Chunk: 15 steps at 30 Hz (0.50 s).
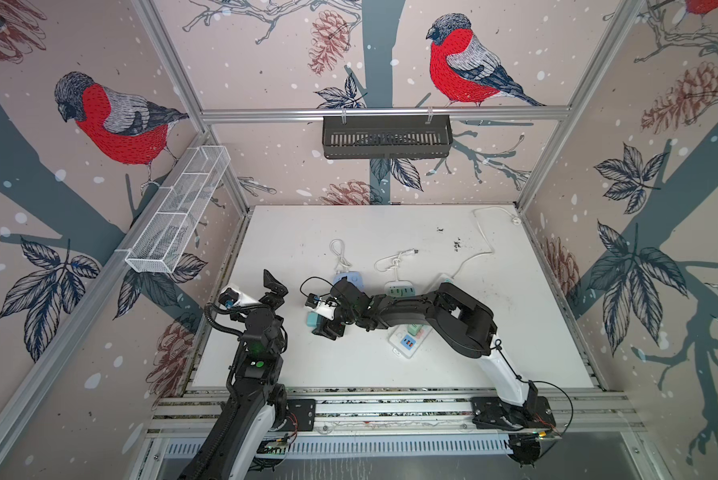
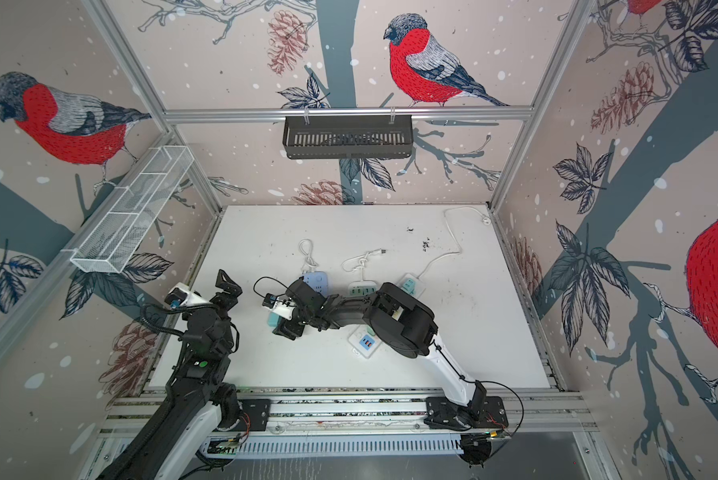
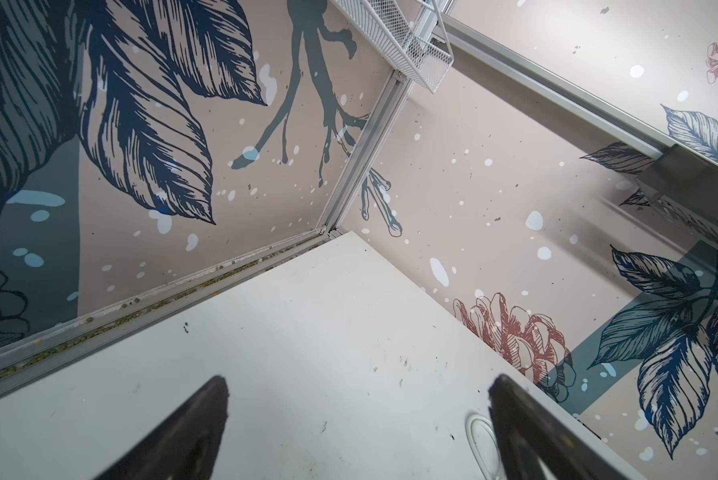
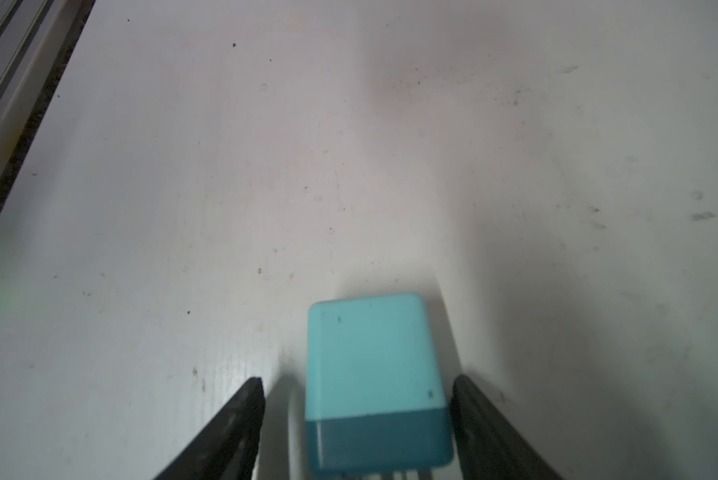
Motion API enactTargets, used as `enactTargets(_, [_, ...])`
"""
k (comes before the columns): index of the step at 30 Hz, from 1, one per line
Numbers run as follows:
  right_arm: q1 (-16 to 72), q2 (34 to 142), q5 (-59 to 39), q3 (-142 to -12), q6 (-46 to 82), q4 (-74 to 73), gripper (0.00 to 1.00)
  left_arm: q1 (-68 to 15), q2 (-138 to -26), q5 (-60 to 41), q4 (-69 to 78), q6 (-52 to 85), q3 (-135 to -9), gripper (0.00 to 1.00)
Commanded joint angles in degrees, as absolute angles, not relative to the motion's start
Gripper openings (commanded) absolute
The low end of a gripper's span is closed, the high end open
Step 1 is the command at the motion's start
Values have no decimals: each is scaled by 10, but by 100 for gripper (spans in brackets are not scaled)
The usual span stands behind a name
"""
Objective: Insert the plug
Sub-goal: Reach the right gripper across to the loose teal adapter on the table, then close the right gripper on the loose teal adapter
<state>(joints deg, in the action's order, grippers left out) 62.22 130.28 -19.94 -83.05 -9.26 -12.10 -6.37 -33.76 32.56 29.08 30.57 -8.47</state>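
Right jaws straddle the teal plug on the tabletop, apparently not yet pinching; left jaws gape empty; insertion all ahead.

A: What is the plug made of?
B: Smooth, matt plastic is seen, with a few small marks. The table is matt, scuffed and speckled.
A: And what is found at ten o'clock in a top view?
B: A basket of coated wire mesh. The rail at twelve o'clock is brushed metal.
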Motion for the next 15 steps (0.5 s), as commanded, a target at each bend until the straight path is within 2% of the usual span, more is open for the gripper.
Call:
enactTargets(1, [627, 1316, -199, -843, -97, -101, 66, -61, -331, 329, 289, 319, -82, 97])
enactTargets(8, [634, 1321, -174, -841, -101, -100, 48, -58, -337, 314, 298, 321, -84, 97])
enactTargets(15, [638, 1316, -163, -829, -96, -116, 38, -57, -337, 303, 296, 320, -83, 97])
